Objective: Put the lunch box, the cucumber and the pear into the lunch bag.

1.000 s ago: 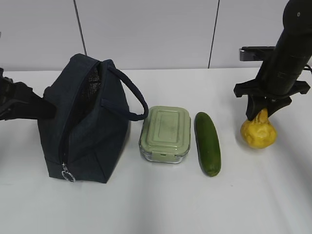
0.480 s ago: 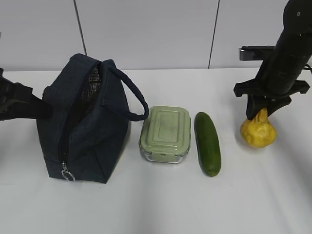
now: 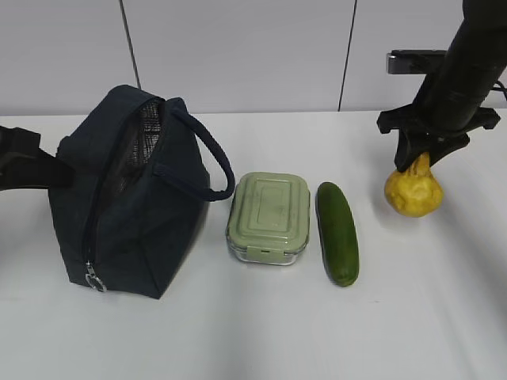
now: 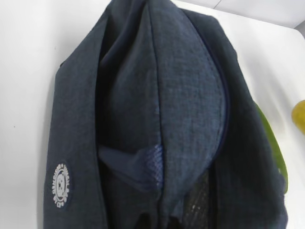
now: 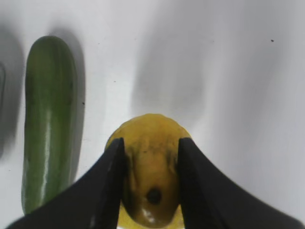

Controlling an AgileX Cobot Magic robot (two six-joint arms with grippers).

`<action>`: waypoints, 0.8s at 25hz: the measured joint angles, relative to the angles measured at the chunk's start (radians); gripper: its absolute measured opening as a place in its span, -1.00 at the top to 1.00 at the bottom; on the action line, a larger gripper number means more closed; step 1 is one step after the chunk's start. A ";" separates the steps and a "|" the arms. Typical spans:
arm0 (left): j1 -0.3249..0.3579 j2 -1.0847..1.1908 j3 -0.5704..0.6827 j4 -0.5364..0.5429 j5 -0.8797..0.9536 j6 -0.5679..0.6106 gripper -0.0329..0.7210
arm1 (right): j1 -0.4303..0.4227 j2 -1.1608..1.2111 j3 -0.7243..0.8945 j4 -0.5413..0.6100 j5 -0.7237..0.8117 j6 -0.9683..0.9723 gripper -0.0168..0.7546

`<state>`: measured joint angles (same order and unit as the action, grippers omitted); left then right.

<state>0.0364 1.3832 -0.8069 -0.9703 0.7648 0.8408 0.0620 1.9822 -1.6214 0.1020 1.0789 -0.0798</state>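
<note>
The navy lunch bag (image 3: pixel 135 206) stands at the left with its zip open and its mesh lining showing. It fills the left wrist view (image 4: pixel 157 109). My left arm (image 3: pixel 28 162) reaches its left side; the fingers are hidden in the fabric, and the bag moves with them. The lunch box (image 3: pixel 269 215) lies in the middle. The cucumber (image 3: pixel 338 233) lies to its right and shows in the right wrist view (image 5: pixel 47 119). My right gripper (image 3: pixel 417 168) is shut on the neck of the yellow pear (image 3: pixel 413 192), held just off the table (image 5: pixel 150 162).
A white table (image 3: pixel 261 332) with a grey panelled wall behind. The bag's loop handle (image 3: pixel 214 162) sticks out towards the lunch box. The cucumber's edge (image 4: pixel 274 148) and the pear (image 4: pixel 300 114) show past the bag in the left wrist view.
The lunch bag has been drawn to the left with my left arm and leans that way. My right gripper has risen a little with the pear.
</note>
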 joint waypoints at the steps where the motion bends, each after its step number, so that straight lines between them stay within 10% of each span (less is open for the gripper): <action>1: 0.000 0.000 0.005 -0.003 0.000 0.000 0.90 | 0.000 0.000 -0.011 0.011 0.004 -0.005 0.27; 20: 0.000 0.010 0.026 -0.017 -0.034 0.000 0.90 | 0.000 0.000 -0.173 0.345 0.092 -0.180 0.27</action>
<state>0.0364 1.3931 -0.7812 -0.9871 0.7308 0.8408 0.0620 1.9822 -1.7940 0.4475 1.1713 -0.2593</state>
